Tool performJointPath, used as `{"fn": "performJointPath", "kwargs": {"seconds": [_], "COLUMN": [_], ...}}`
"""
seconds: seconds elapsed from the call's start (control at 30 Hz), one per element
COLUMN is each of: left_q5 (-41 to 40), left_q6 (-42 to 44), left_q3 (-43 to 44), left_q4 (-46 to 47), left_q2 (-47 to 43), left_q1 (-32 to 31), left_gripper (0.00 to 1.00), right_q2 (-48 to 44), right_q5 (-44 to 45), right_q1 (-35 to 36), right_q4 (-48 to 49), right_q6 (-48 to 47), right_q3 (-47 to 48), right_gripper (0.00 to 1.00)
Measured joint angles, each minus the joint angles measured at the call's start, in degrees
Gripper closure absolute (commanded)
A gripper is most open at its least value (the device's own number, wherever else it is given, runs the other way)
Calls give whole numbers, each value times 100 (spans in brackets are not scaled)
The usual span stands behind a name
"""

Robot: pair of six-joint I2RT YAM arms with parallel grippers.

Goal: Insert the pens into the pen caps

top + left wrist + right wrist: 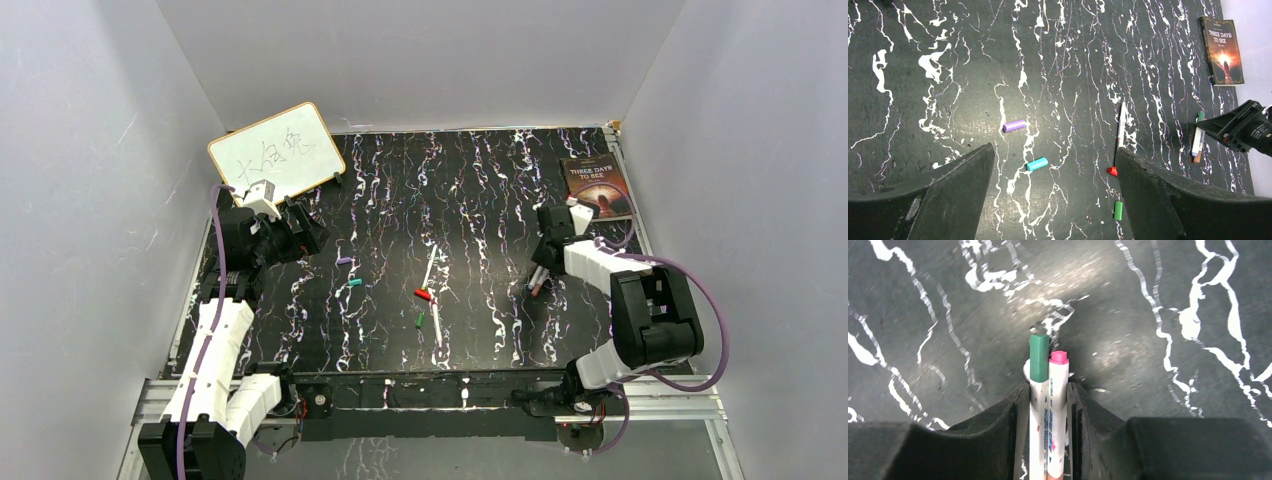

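A: Largest first. What is on the bench?
B: Black marbled table (480, 180). Whiteboard (277, 151) propped at 10 o'clock, with writing on it. Book (596, 186) lying flat at 2 o'clock, by the far right corner.

A: Arms?
B: Left arm (215, 350) runs up the left edge. Left gripper (1054, 150) sits between 9 and 10 o'clock, just below the whiteboard, fingers spread wide with nothing between them. Right arm (640, 320) bends in from 4 o'clock. Right gripper (1048, 387) is at 3 o'clock of table centre.

A: Right gripper state?
B: Pinching two pens side by side, barrels touching. In the wrist view the green-ended pen (1038, 405) is on the left and the pink-tipped pen (1058, 400) on the right. Both ends stick out past the fingertips. Cannot tell if they touch the table.

A: Loose pens?
B: Two. Centre pen (431, 266) lies near table centre, running roughly 12 to 6. Near pen (437, 330) lies at 6 o'clock of it on a similar heading.

A: Caps?
B: Four, all loose on the table.
- Purple cap (345, 261) is at 9 o'clock of the centre pen.
- Teal cap (354, 283) is at 5 o'clock of purple, apart from it.
- Red cap (423, 294) is just beside the centre pen's near end.
- Green cap (420, 321) is at 6 o'clock of red, beside the near pen.
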Motion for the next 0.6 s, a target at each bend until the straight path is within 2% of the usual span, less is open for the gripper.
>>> {"fn": "performJointPath", "kwargs": {"seconds": [0.17, 0.3, 0.5, 0.6], "left_q5": [2, 2, 2, 2], "left_q6": [-2, -2, -2, -2], "left_q3": [0, 0, 0, 0], "left_q4": [-15, -39, -42, -42], "left_q2": [-37, -50, -63, -68], "left_q1": [0, -11, -24, -24], "left_gripper": [10, 10, 10, 10], "right_q2": [-13, -85, -251, -415], "right_q5": [-173, -295, -323, -343], "right_q1": [-566, -844, -922, -920], "right_q4": [46, 63, 52, 31], "right_q6": [-15, -15, -9, -35], "right_q3": [0, -2, 0, -2], "right_gripper": [75, 73, 47, 43]}}
